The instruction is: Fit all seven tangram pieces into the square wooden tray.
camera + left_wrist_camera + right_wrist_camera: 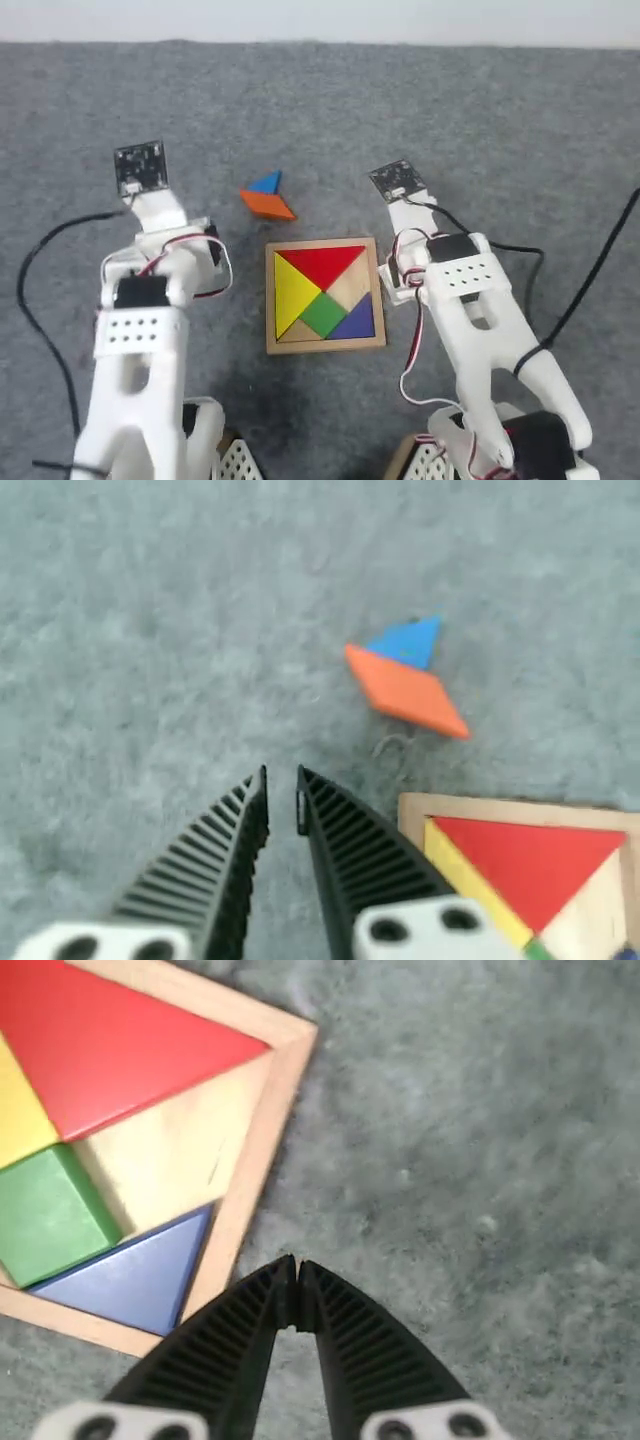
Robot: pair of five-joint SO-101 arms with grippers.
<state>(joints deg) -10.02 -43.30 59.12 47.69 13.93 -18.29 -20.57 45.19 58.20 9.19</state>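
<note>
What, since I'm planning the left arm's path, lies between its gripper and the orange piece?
Nothing but bare grey carpet: in the left wrist view the stretch from the left gripper to the orange piece holds no other piece.

The right gripper (pixel 290 1265), fingers pressed together, hangs over grey carpet (pixel 480 1160) just beside the wooden tray (pixel 265 1150). Inside lie a red triangle (pixel 110 1050), yellow piece (pixel 20 1110), green square (pixel 50 1210) and blue triangle (pixel 140 1275), with a bare gap (pixel 170 1155) against the tray's edge
</note>
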